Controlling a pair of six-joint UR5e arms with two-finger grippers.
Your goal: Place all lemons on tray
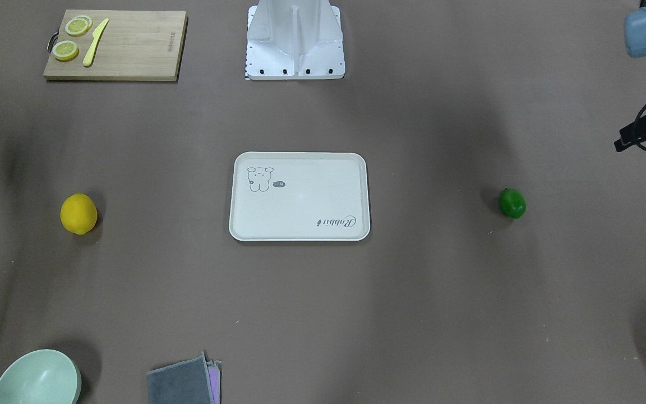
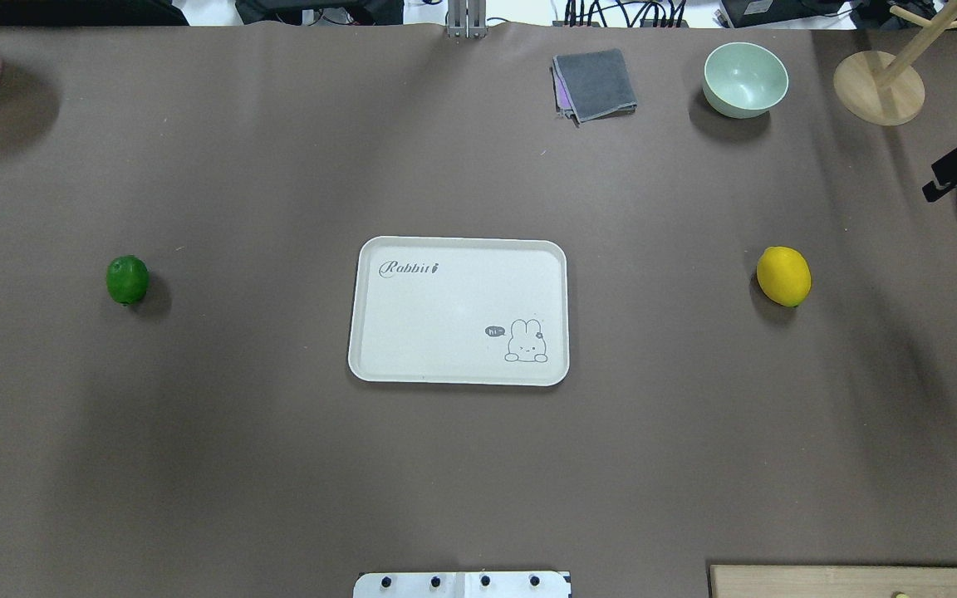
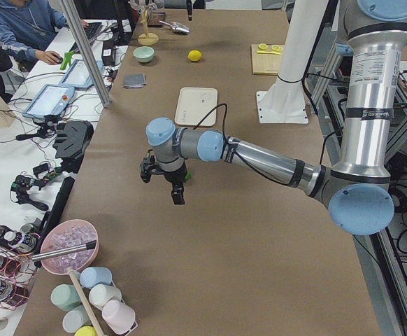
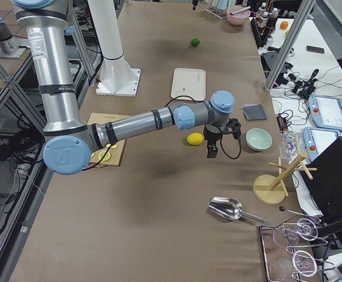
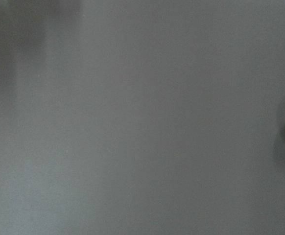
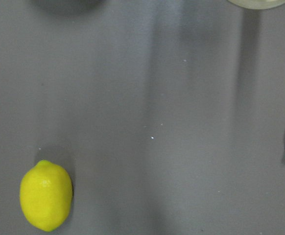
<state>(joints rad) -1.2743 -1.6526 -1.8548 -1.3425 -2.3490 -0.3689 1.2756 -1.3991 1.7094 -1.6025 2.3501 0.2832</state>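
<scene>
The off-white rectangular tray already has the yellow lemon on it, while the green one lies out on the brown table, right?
Not quite. The off-white rectangular tray has no fruit on it. The bright yellow oval lemon lies on the brown table, well apart from the tray, as the overhead exterior view shows. The glossy dark green lemon does lie out on the table.

table (image 2: 279,465): matt brown sheet | tray (image 2: 453,307): smooth matt plastic | green lemon (image 2: 127,280): glossy | cutting board (image 1: 132,45): wood grain
</scene>
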